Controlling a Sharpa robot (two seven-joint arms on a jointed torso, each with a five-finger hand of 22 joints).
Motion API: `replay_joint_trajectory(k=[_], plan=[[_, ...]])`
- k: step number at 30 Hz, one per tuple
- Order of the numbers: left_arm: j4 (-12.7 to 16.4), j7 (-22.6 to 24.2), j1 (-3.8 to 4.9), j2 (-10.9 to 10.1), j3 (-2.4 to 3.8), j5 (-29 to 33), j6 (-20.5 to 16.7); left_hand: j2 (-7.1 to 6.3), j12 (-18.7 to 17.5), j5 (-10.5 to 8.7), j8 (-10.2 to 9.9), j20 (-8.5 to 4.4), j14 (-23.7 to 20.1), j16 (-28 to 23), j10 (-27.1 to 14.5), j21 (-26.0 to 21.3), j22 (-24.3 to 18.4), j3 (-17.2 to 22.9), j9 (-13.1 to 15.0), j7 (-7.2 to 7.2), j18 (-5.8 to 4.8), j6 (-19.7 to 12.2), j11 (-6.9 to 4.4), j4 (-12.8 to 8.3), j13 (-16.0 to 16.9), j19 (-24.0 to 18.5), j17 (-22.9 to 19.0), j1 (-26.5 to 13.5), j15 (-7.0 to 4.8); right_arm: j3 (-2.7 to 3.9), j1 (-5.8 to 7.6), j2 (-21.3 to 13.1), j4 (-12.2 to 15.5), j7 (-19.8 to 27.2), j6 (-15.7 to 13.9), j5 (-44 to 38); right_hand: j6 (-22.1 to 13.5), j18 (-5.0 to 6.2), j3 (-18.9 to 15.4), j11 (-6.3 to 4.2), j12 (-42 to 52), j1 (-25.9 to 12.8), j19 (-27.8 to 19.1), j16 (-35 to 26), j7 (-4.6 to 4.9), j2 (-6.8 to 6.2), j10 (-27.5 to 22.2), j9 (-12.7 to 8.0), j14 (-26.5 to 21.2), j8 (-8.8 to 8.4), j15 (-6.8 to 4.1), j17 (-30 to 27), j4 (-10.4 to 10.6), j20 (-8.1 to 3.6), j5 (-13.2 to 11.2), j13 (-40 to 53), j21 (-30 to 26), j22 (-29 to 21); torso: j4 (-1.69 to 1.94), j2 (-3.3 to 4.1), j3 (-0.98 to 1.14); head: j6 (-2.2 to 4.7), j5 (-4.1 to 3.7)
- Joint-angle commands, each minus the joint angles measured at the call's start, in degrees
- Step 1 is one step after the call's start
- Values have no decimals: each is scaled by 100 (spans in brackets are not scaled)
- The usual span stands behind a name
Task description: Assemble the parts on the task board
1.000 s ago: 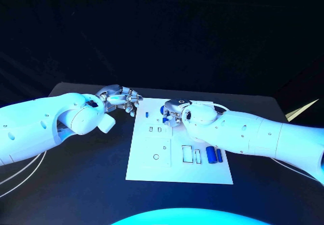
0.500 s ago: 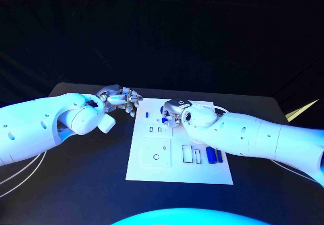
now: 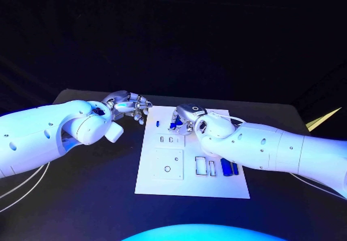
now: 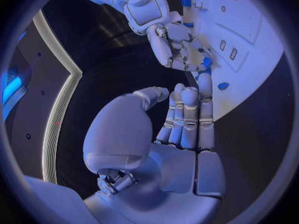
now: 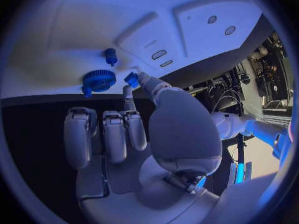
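The white task board [image 3: 191, 183] lies in the middle of the table. My right hand [image 3: 185, 120] hovers over its far end and pinches a small blue part [image 5: 131, 79] between thumb and a finger, close to the board's surface. Beside that part a blue gear [image 5: 98, 79] and a small blue peg [image 5: 110, 56] stand on the board [image 5: 74, 30]. My left hand [image 3: 130, 106] is at the board's far left corner, fingers partly curled side by side [image 4: 187, 114], holding nothing. Its fingertips point at the right hand [image 4: 171, 42]. Two blue cylinders [image 3: 230, 166] lie at the near right.
Another small blue piece [image 3: 157, 122] lies near the board's left edge, close to my left fingertips. The board carries raised white blocks with slots and holes [image 3: 168, 163]. Black table [image 3: 87, 201] surrounds the board on all sides.
My right arm has edged slightly left and its hand has risen slightly with the blue part. The left hand has stayed put.
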Motion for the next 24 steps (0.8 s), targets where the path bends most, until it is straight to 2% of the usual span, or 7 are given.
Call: replay_joint_trajectory(k=[1, 7, 11, 15, 19, 24], plan=[[-5, 66, 4, 8, 6, -3, -55, -15, -12, 59, 81, 23, -4, -63, -73, -94, -61, -236, -84, 49, -9, -87, 7, 20, -65, 97, -56, 105, -3, 0, -2, -85, 104, 35, -118, 33, 93, -189, 138, -62, 146, -160, 258, 78, 1, 89, 529, 71, 656, 162, -43, 1573, 48, -33, -33, 1340, 128, 1129, -5, -7, 6, 14, 11], [-28, 150, -14, 12, -3, 147, -131, -20, 3, 64, -20, 32, 0, -57, -65, -108, -72, -238, -183, 87, -15, -171, 36, 62, -98, 116, -80, 89, 18, 11, 12, -372, 442, 80, -358, 111, 88, -193, 135, -62, 149, -171, 266, 78, 1, 81, 530, 71, 656, 160, -43, 1573, 51, -34, -33, 1343, 140, 1140, -27, -35, 21, 57, 45], [-29, 218, -59, 1, -14, 380, -192, -4, 19, 67, -105, 47, 2, -47, -66, -129, -86, -246, -283, 102, -16, -216, 52, 148, -126, 126, -96, 38, 34, 27, 28, -647, 775, 177, -597, 241, 70, -195, 132, -60, 143, -183, 272, 78, 5, 66, 528, 70, 656, 150, -42, 1573, 53, -34, -32, 1338, 148, 1147, -55, -67, 38, 87, 74], [-5, 273, -125, -28, -19, 560, -223, 2, 30, 69, -151, 53, 2, -41, -66, -141, -94, -249, -339, 111, -15, -240, 60, 189, -138, 130, -103, 17, 41, 39, 47, -923, 1099, 300, -794, 391, 63, -200, 131, -58, 145, -187, 282, 78, 7, 61, 529, 69, 656, 145, -42, 1573, 54, -34, -31, 1341, 164, 1161, -88, -103, 64, 99, 101], [1, 299, -163, -39, -21, 624, -239, 3, 32, 68, -159, 55, 0, -42, -67, -144, -96, -251, -350, 113, -15, -243, 62, 199, -141, 131, -107, 11, 42, 43, 55, -1045, 1241, 364, -728, 506, 50, -198, 129, -56, 138, -193, 280, 78, 11, 49, 526, 67, 656, 137, -40, 1573, 53, -34, -31, 1335, 160, 1158, -102, -124, 91, 95, 119], [-5, 316, -186, -32, -23, 651, -235, 4, 32, 69, -160, 55, 2, -39, -68, -144, -96, -250, -353, 114, -15, -244, 62, 201, -142, 131, -103, 11, 43, 45, 70, -1024, 1202, 347, -416, 556, -25, -184, 130, -35, 100, -178, 246, 78, 39, -2, 505, 56, 656, 91, -26, 1573, 26, -27, -27, 1303, 108, 1118, -105, -140, 100, 82, 112]])
